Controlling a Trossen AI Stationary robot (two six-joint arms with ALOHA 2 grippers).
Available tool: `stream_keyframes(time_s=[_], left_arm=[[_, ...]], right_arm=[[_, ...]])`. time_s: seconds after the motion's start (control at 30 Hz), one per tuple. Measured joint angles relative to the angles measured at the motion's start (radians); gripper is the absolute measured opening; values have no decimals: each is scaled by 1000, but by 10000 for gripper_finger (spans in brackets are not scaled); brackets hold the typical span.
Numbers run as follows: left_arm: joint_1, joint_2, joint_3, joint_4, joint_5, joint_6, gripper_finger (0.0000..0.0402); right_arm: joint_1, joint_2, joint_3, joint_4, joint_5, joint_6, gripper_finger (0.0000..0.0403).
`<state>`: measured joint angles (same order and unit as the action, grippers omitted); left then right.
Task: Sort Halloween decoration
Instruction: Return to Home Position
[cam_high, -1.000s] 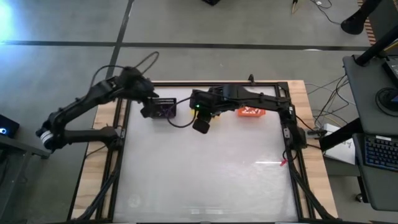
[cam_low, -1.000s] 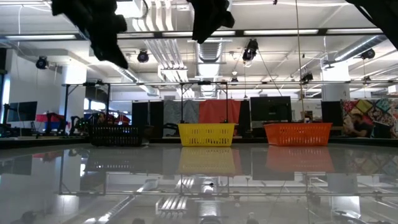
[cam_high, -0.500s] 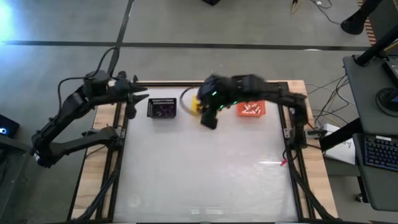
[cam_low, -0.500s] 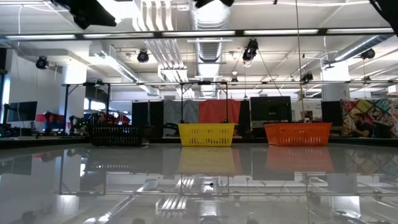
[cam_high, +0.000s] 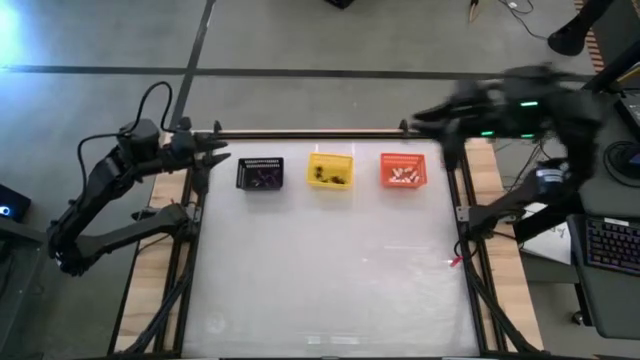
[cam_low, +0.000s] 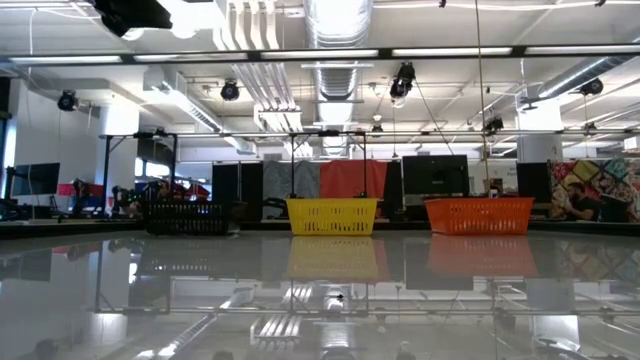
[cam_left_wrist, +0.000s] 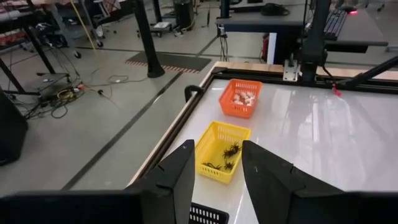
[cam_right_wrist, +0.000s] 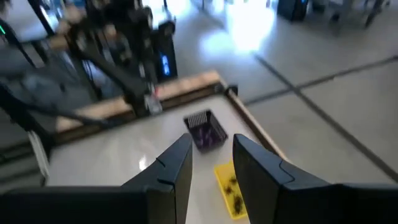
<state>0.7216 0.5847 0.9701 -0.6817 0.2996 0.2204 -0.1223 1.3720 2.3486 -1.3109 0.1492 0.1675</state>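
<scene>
Three baskets stand in a row along the table's far edge: a black one (cam_high: 260, 173) with purple trinkets, a yellow one (cam_high: 330, 170) with black trinkets and an orange one (cam_high: 403, 171) with white trinkets. My left gripper (cam_high: 220, 157) hovers open at the far left corner, pointing toward the black basket, with nothing between its fingers (cam_left_wrist: 180, 177). My right gripper (cam_high: 428, 117) is raised and blurred beyond the far right corner. It is open and empty in the right wrist view (cam_right_wrist: 211, 155).
The white tabletop (cam_high: 330, 270) lies bare in front of the baskets. A dark frame rail (cam_high: 310, 133) runs along the far edge, and wooden borders flank the sides. A desk with a keyboard (cam_high: 610, 245) stands to the right of the table.
My right gripper has swung from above the yellow basket up and away, past the far right corner. My left gripper has drawn back from over the black basket toward the table's left edge and risen. The baskets have stayed put.
</scene>
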Motion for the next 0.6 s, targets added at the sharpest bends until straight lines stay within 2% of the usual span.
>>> stream_keyframes(time_s=[0.13, 0.3, 0.5, 0.6], left_arm=[[0, -22, -21, 7, -1, -22, 116], [0, -77, -108, 92, -1, -96, 116], [0, -147, -233, 231, -1, -165, 116], [0, -170, -282, 281, -2, -220, 116]], right_arm=[[0, -106, -23, -1, 5, 11, 107], [0, -209, -106, 2, 12, -26, 107], [0, -361, -270, 21, 16, -10, 107], [0, -461, -383, 59, 58, 20, 107]])
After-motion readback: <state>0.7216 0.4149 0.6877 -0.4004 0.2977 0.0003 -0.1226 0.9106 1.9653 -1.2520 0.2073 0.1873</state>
